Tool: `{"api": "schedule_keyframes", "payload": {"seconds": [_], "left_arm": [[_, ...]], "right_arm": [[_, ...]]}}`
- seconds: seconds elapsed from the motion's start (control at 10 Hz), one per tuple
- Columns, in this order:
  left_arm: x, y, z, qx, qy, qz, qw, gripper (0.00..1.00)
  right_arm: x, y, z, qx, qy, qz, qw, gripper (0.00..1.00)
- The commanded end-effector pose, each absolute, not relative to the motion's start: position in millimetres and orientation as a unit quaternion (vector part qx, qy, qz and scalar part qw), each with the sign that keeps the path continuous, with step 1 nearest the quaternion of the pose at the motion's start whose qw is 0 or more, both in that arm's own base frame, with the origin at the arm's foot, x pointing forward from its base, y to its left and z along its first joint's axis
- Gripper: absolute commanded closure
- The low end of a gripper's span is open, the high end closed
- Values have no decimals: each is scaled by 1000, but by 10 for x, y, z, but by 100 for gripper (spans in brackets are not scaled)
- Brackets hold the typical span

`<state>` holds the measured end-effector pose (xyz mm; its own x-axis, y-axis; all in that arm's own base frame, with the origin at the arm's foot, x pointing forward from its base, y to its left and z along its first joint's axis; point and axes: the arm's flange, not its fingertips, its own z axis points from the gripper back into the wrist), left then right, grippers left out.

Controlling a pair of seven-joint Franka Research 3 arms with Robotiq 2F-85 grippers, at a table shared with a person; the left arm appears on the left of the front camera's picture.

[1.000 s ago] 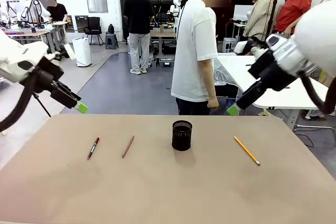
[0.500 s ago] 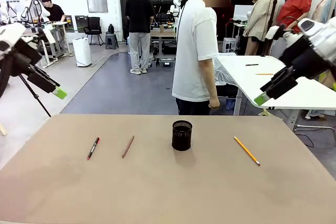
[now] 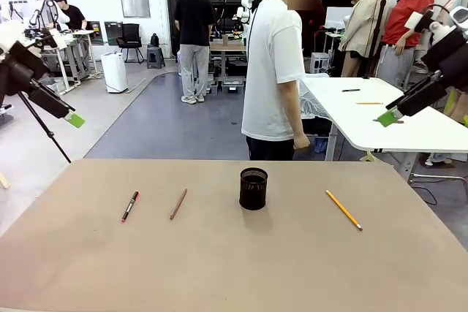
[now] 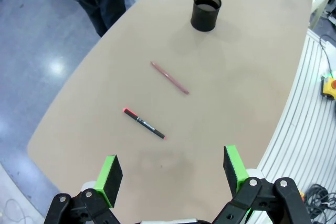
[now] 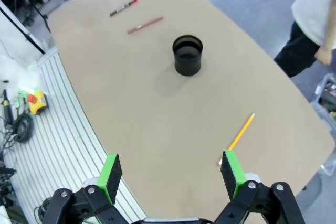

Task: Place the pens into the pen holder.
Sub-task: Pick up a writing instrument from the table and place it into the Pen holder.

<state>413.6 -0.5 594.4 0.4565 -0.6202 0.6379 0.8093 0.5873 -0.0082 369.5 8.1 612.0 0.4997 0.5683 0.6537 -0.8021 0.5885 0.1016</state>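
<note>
Indoors, the tan table [image 3: 219, 268] bears pens [image 3: 178, 204] and pen holder [image 3: 253, 188].

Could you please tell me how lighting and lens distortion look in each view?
Front view: even and sharp, the pen holder casting a faint shadow. Left wrist view: the wide-angle lens bows the table edge, with glare on the blue floor. Right wrist view: the same bowing, with a soft shadow beside the pen holder.

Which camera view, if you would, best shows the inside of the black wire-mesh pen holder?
The right wrist view: it looks down into the black wire-mesh pen holder, apparently empty. The left wrist view shows its mouth farther off, smaller. The front view shows mainly its side wall.
</note>
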Motion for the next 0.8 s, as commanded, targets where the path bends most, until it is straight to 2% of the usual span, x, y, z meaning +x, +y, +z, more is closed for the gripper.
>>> {"api": "schedule_keyframes", "payload": {"seconds": [0.0,0.7], "left_arm": [[4135,44,5956,-179,-311,-439,824,0],[4122,-5,5954,-173,-309,-430,830,0]], "right_arm": [[3762,34,6107,222,-302,413,830,0],[3725,69,6097,216,-298,403,838,0]]}}
